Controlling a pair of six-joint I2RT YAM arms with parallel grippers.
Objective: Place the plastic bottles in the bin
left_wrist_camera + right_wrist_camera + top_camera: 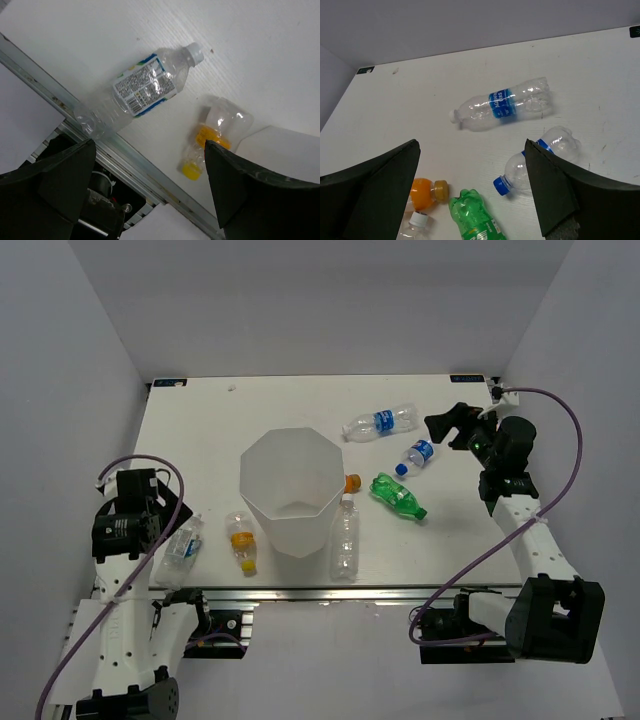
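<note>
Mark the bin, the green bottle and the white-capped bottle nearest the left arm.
bin (290, 537): top external view, on its near outer wall.
green bottle (397, 496): top external view, mid-body.
white-capped bottle (142, 89): left wrist view, on its printed label.

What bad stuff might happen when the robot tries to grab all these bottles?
1. The labelled clear bottle near the open left fingers lies at the table's near edge, its base at the metal rail; a nudge might roll it off.
2. The yellow-capped bottle and a plain clear bottle lie right beside the bin; reaching for them might bump it.
3. The bottles lie on their sides, so they may roll from closing fingers.
</note>
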